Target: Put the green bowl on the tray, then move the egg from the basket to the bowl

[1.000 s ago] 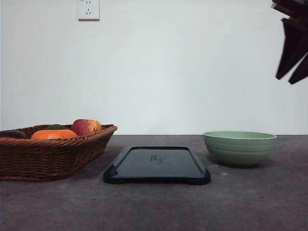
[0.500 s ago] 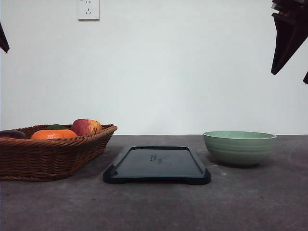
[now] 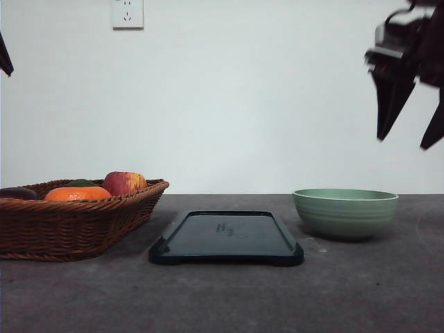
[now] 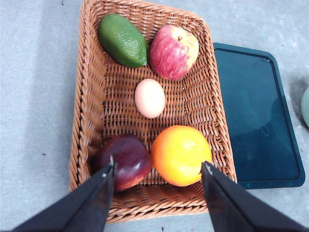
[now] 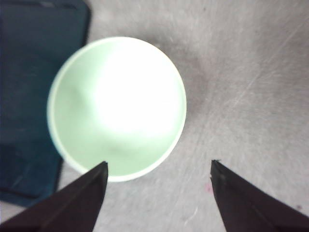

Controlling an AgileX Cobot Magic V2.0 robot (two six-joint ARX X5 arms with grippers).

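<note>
Right gripper, jaws spread, hovers above the green bowl for pickup; left gripper, also spread, waits over the basket's egg.

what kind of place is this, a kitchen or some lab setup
Probably a lab or test bench, not a kitchen: a bare grey table against a blank white wall with one wall socket, and just a few props, a fruit basket, tray and green bowl.
</note>
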